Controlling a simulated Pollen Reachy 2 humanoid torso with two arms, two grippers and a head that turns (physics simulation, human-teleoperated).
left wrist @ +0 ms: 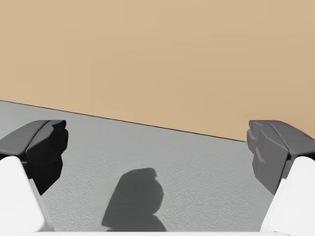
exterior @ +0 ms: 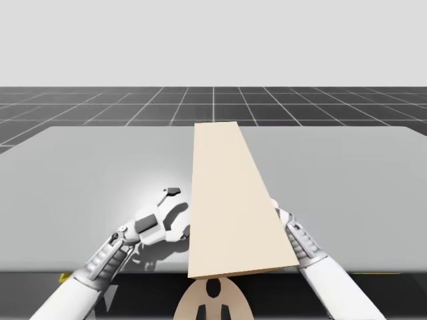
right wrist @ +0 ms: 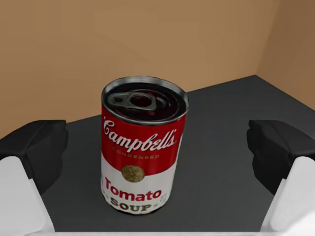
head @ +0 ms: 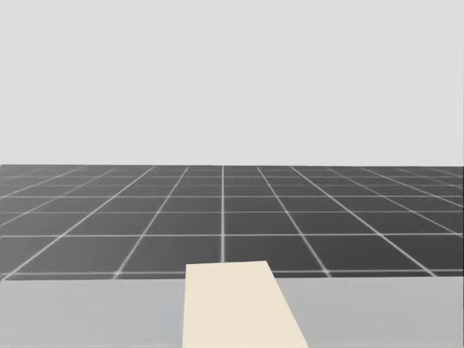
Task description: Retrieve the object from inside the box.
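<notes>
A long tan box (exterior: 233, 200) lies down the middle of the grey table (exterior: 93, 173); its far end (head: 235, 308) appears in the head view. Inside it, a red and white can (right wrist: 140, 128) stands upright on the dark floor. My right gripper (right wrist: 157, 147) is open inside the box, with the can just ahead between its spread fingers and untouched. My right arm (exterior: 308, 252) goes in at the box's right side. My left gripper (exterior: 177, 213) is open beside the box's left wall (left wrist: 157, 59), facing it with nothing between its fingers (left wrist: 42, 147).
The tan inner walls (right wrist: 275, 44) close in behind the can and to one side of it. Bare grey table (left wrist: 187, 172) lies between my left gripper and the box. A dark gridded floor (head: 217, 217) stretches past the table's far edge.
</notes>
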